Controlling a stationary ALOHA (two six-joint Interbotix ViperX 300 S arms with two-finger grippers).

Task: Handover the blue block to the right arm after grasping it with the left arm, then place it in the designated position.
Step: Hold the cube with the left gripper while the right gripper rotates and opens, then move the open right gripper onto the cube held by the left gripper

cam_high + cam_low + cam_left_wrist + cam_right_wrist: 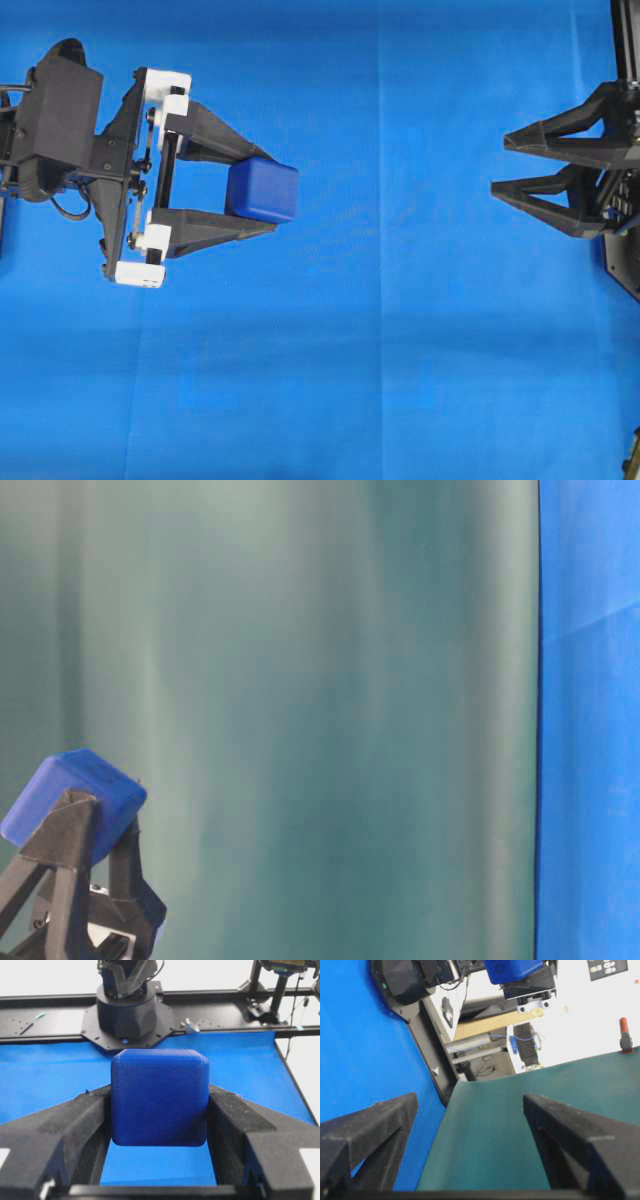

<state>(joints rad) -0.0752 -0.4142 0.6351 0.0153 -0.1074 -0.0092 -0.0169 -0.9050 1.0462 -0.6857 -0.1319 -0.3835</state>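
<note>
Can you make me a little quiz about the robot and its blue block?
1. True or false: the blue block lies on the cloth.
2. Which gripper holds it: A) left gripper B) right gripper?
3. Fill in: the right gripper's fingers are ____.

Key: 1 false, it is held up between the fingers. 2 A. 3 open, with nothing between them.

Light is bright and even across all views, and the bright blue cloth point(400, 350) on the tabletop shows only faint creases and no hard shadows. The table-level view's dark green backdrop point(300, 680) carries soft vertical sheen streaks. White background at the top of both wrist views is overexposed. Near end effector prongs look slightly soft.
</note>
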